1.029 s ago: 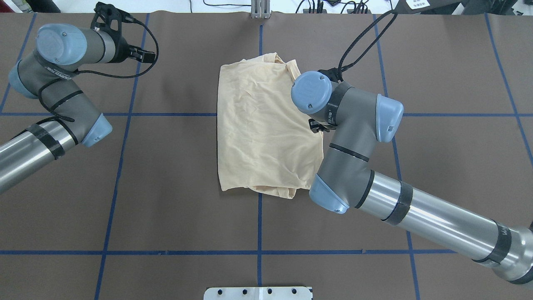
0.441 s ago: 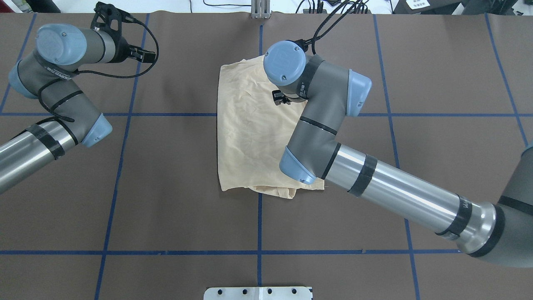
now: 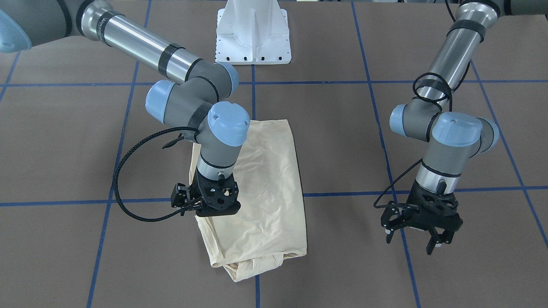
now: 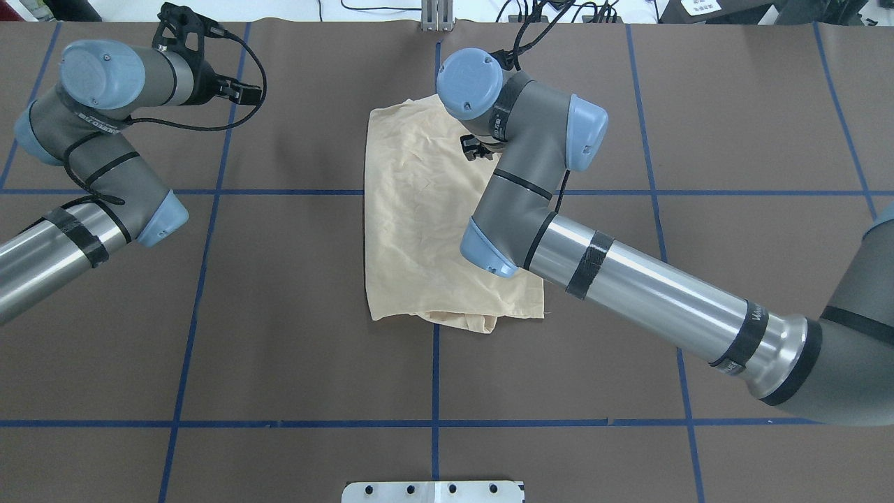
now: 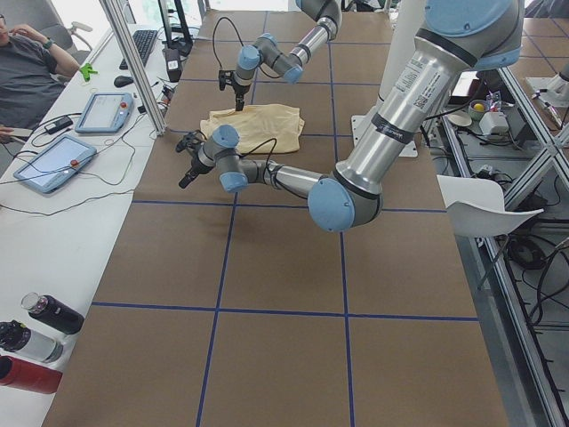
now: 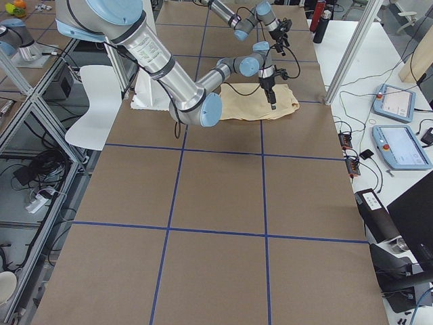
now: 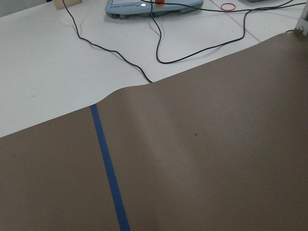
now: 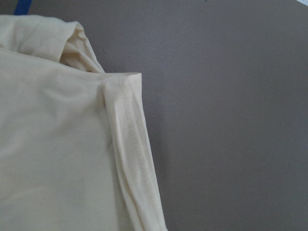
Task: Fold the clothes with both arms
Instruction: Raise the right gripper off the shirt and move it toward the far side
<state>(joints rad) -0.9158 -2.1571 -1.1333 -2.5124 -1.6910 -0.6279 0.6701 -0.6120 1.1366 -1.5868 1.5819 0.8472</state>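
Observation:
The pale cream-yellow shirt (image 4: 419, 223) lies folded into a tall rectangle at the table's middle, print hidden; it also shows in the front-facing view (image 3: 265, 188). My right gripper (image 3: 215, 209) is low over the shirt's far right corner, its fingers hidden, so I cannot tell if it is open or shut. The right wrist view shows that corner and hem (image 8: 130, 159) lying flat on the brown table. My left gripper (image 3: 413, 244) is open and empty, above bare table far to the shirt's left.
The white pedestal base (image 3: 253, 34) stands at the robot's side of the table. Blue tape lines (image 4: 434, 349) grid the brown cover. A white side table past the far edge holds pendants (image 5: 105, 111) and cables (image 7: 159, 53). Bottles (image 5: 36, 329) and a seated person (image 5: 27, 62) are beside it.
My right arm has swung from the middle of the shirt's right edge toward its far right corner. The left arm and the shirt's outline have not moved.

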